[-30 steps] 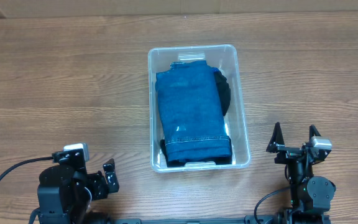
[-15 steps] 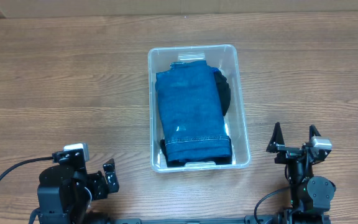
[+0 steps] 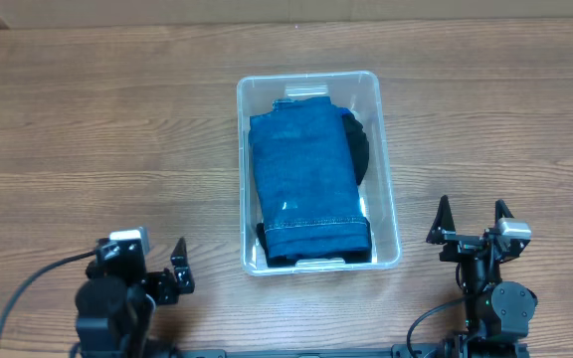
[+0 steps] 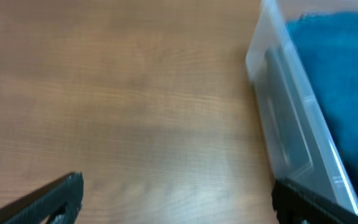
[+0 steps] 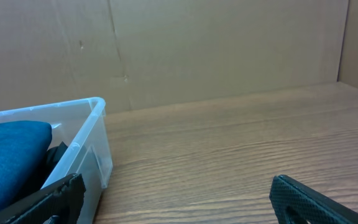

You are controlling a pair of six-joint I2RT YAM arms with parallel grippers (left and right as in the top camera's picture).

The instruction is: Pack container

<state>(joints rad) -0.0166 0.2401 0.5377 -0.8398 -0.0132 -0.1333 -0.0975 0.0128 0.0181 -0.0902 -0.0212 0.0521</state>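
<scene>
The clear plastic container point(image 3: 306, 76) stands in the middle of the wooden table. Folded blue jeans point(image 3: 304, 179) lie in it over a dark item point(image 3: 358, 149). My left gripper point(image 3: 147, 261) is open and empty near the front edge, left of the container. In the left wrist view the gripper point(image 4: 179, 208) hovers over bare wood, with the container wall point(image 4: 278, 124) and blue jeans point(image 4: 340, 62) at the right. My right gripper point(image 3: 473, 224) is open and empty, right of the container. In the right wrist view the gripper point(image 5: 179, 205) has the container point(image 5: 95, 134) at its left.
A cardboard wall point(image 5: 197, 50) stands along the far edge of the table. A black cable point(image 3: 28, 288) trails from the left arm at the front left. Bare wood lies on both sides of the container.
My left gripper has turned from facing right to facing the far side and shifted slightly toward it. The right arm and the container have not moved.
</scene>
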